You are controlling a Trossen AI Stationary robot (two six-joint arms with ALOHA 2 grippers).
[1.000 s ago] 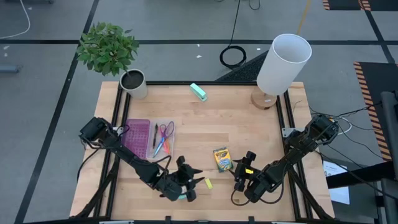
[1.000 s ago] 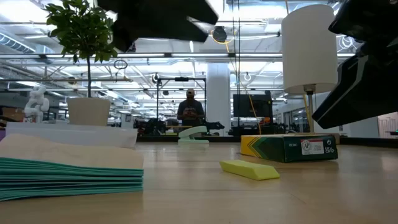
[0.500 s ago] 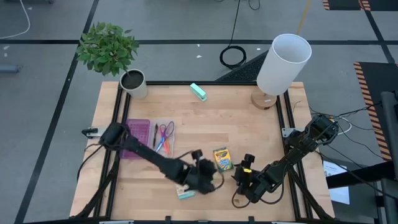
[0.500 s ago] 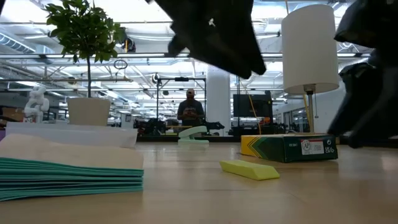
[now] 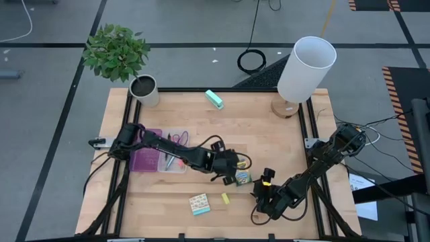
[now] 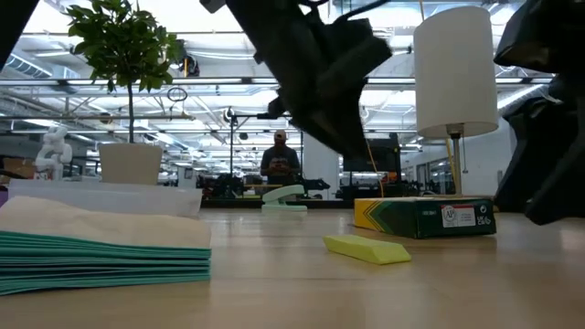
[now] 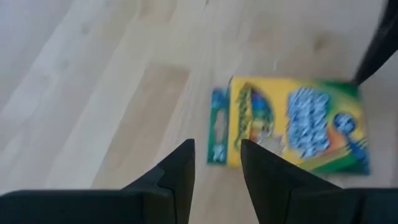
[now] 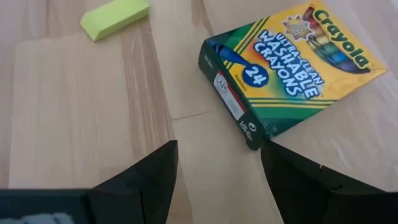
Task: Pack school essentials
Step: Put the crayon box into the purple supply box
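— Hovering over the crayon box [image 5: 240,173] was the left pincer [image 5: 232,173], its fingers [image 7: 177,171] parted narrowly and holding nothing; the box lay flat on the desk [image 5: 269,141], near the middle.

— And the right pincer [image 5: 263,190]?

— It sat just beside the crayon box, on the side away from the lamp [image 5: 304,70], fingers [image 8: 146,174] spread wide and empty (the box's end face showed between them).

— Where were the other things?

— The small yellow piece [image 5: 225,198] lay near the crayon box, with the patterned pad [image 5: 199,204] just past it. The scissors [image 5: 179,141] and pencils [image 5: 176,156] rested in the clear case [image 5: 176,149], well apart from the box, under the left arm. The teal block [image 5: 214,99] lay far off, toward the plant pot [image 5: 143,89].
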